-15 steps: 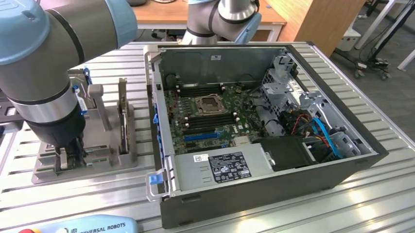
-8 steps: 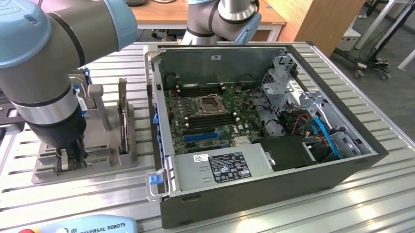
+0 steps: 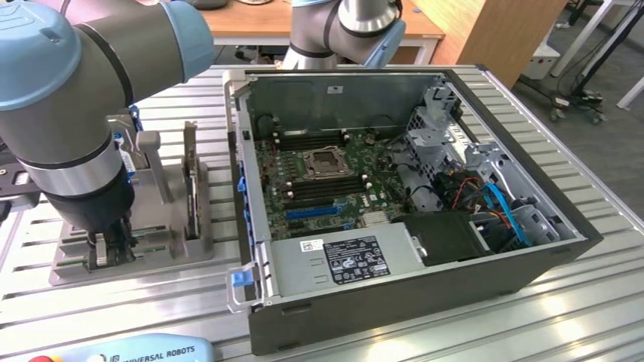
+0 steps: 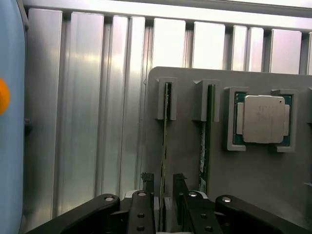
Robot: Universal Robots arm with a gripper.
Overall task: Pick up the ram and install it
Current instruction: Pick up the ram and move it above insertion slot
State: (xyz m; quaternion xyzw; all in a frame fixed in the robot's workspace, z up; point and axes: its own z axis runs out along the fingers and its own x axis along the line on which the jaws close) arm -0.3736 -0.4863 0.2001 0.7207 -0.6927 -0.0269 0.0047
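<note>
**Exterior view.**
- End effector [image 3: 107, 253]: low over the grey holder [image 3: 151, 249] on the tabletop [image 3: 121, 309].
- PC case [image 3: 403, 188]: open, well apart from the end effector, toward the exterior view's right.
- Pendant [image 3: 141, 351]: near, on the tabletop edge.
- The case wall [image 3: 240, 188] facing the holder looks like the one barrier between the two.

**Wrist view.**
- Fingers [image 4: 146, 200]: apart, one on each side of the ram [image 4: 165, 141], with no visible clamp on it.
- Ram: on edge in a holder slot, running straight away from the end effector.
- Second stick [image 4: 207, 131]: just beside, outside one finger.
- Processor [image 4: 263, 118]: beyond that stick.
- Judgement: a good grip keeps the fingers centred and square on the ram's flat faces. The neighbouring stick leaves little side room.
</note>
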